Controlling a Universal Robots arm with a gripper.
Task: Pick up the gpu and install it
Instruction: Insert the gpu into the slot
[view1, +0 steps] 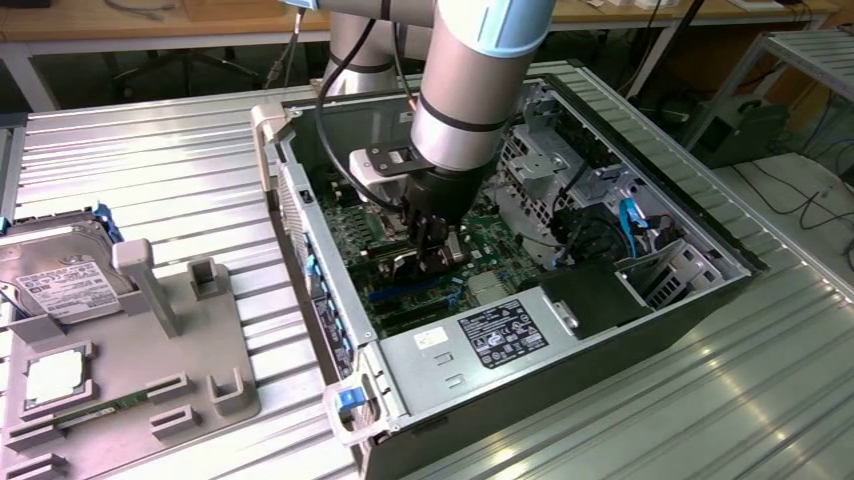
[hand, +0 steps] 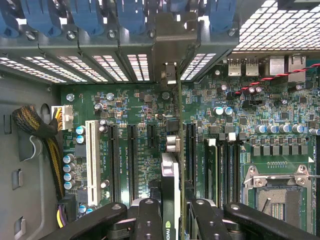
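computer case (view1: 641, 360): one
robot arm (view1: 467, 90): one, down into the computer case
gripper (view1: 434, 263): one
gpu (hand: 171, 175): one, inside the case
hard drive (view1: 60, 275): one, outside the case, to the exterior view's left
power supply (view1: 494, 335): one, inside the case
CPU socket (hand: 277, 192): one

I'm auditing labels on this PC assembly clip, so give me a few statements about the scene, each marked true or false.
1. The gripper grips the thin green-and-black gpu card on edge over the green motherboard. True.
2. The boxy silver hard drive with a white label lies inside the black computer case. False: it rests on the grey holder outside the case, at the exterior view's left.
3. The long white expansion slot holds a card. False: it is empty.
4. The square CPU socket has no cooler on it. True.
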